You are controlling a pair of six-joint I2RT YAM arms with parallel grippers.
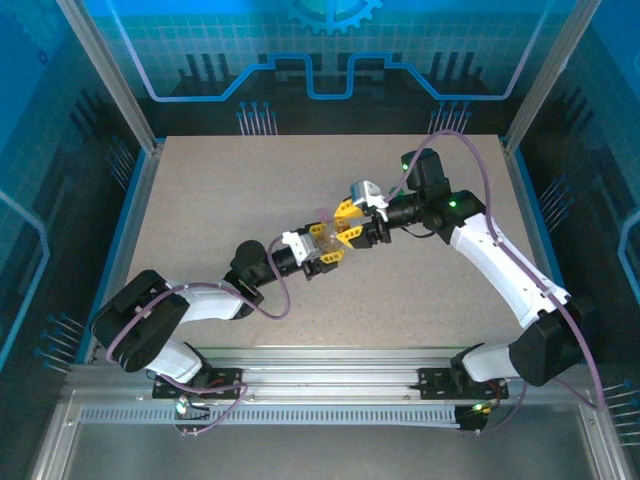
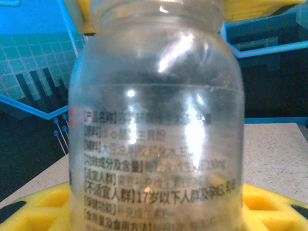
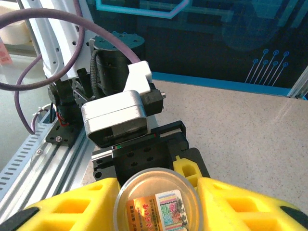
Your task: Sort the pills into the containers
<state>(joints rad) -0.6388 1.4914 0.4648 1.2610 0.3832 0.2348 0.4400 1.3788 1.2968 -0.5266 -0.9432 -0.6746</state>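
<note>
Everything is being lit brightly and evenly, with glare being reflected mid-frame off the blurred clear vial (image 2: 156, 125).

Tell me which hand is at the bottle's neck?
The right hand: its fingers flank the neck of the bottle; the left hand holds its body.

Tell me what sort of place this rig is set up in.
Likely an enclosed robot work cell or demo booth, not a home: a speckled tabletop, blue circuit-pattern wall panels around it, and aluminium frame rails along the near edge.
</note>
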